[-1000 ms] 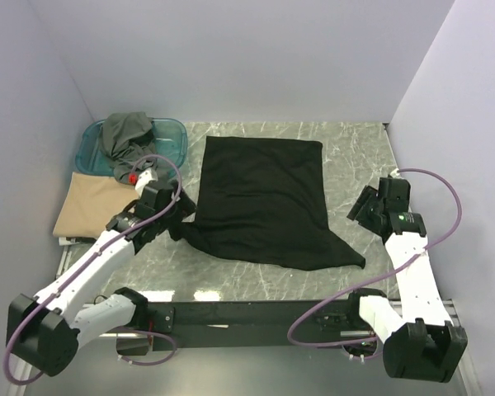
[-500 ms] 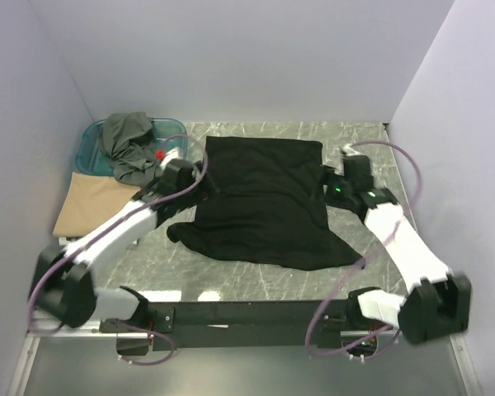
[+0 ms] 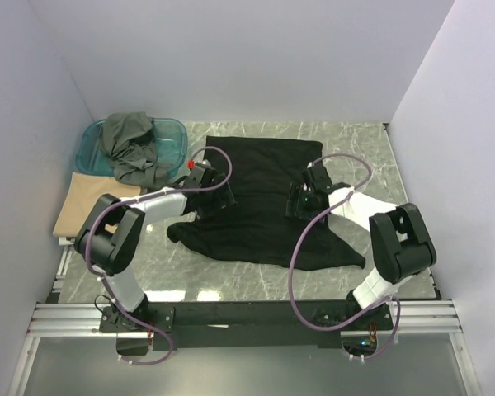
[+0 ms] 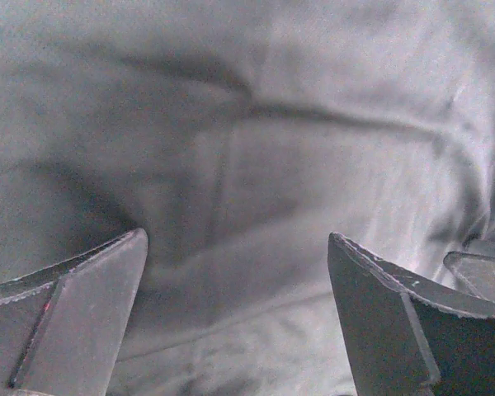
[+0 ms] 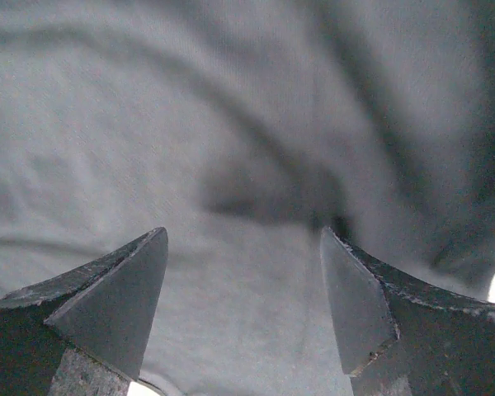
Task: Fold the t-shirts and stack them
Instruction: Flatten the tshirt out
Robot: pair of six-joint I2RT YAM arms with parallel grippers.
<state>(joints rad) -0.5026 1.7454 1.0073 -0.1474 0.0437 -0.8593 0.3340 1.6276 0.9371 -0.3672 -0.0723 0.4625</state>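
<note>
spread t-shirt (image 3: 264,227) centre | tub (image 3: 88,148) far-left (crumpled t-shirt (image 3: 128,139) inside) | folded t-shirt (image 3: 84,206) before it

Left pincer (image 4: 238,238), right pincer (image 5: 242,233): jaws spread.

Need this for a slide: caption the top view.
Left gripper and right gripper, both open, over the spread black t-shirt; tan t-shirt, grey-olive t-shirt in tub.

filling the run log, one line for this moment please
black t-shirt: spread on table | left gripper: open, over its left part | right gripper: open, over its right part | held: nothing
</note>
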